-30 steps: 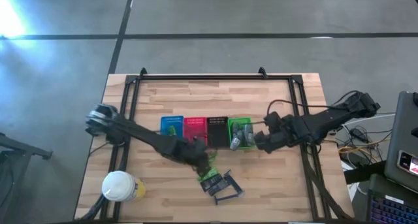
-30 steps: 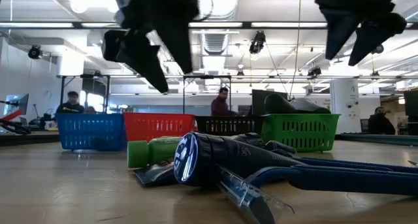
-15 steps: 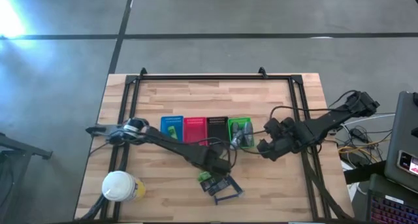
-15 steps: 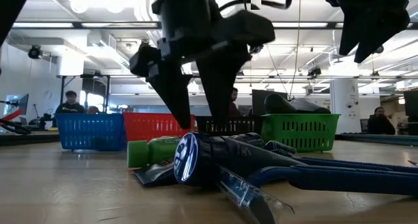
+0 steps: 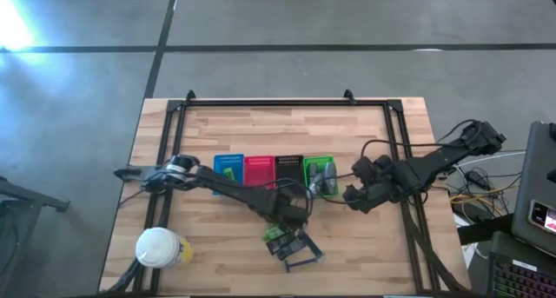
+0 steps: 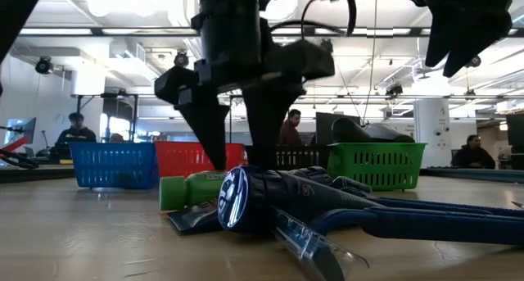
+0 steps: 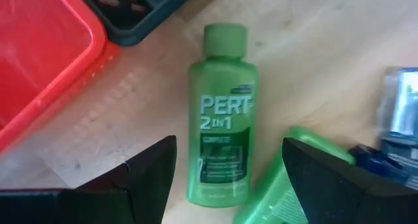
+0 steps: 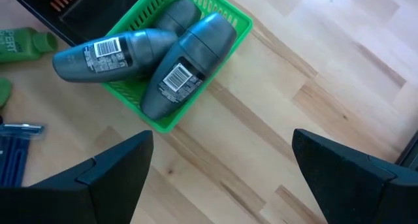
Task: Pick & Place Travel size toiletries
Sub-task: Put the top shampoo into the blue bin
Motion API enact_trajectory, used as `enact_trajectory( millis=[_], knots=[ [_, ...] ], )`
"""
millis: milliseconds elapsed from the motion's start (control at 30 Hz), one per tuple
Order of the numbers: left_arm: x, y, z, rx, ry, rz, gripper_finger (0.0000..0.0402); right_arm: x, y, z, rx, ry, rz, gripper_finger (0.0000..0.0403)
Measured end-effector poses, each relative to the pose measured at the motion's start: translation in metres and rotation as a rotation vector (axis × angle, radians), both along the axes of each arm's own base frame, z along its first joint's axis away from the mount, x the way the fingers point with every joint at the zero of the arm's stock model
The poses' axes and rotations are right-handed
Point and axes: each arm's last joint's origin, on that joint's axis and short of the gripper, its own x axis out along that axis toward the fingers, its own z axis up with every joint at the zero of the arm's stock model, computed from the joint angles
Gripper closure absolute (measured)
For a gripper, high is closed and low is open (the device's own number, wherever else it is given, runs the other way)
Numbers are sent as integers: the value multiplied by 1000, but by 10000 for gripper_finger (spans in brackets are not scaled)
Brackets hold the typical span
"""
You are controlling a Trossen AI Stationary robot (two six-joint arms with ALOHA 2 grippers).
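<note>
My left gripper is open and low over the table, just in front of the baskets. Its fingers stand on either side of a bright green bottle that lies flat on its side, without touching it; the low view shows the same bottle under the fingers. A second green bottle lies beside it. Blue-handled razors and dark packets lie in the same heap. My right gripper is open and hovers right of the green basket, which holds grey tubes.
Blue, red, black and green baskets stand in a row mid-table. A white-lidded yellow cup stands near the left front corner. A black frame borders the tabletop. People are in the room behind.
My left gripper has come down until its fingers straddle the green bottle. My right gripper has hardly moved. The toiletries have stayed where they lay.
</note>
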Motion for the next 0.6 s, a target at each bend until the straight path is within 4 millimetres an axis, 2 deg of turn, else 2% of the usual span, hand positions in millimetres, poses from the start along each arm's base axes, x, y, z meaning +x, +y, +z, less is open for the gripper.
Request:
enact_trajectory(
  millis=[367,600],
  knots=[
    [3,4,-8,52,-38,36,120,-1,0,1,-1,11,30,39],
    [3,5,-26,41,-70,51,120,-1,0,1,-1,12,33,39]
  ],
)
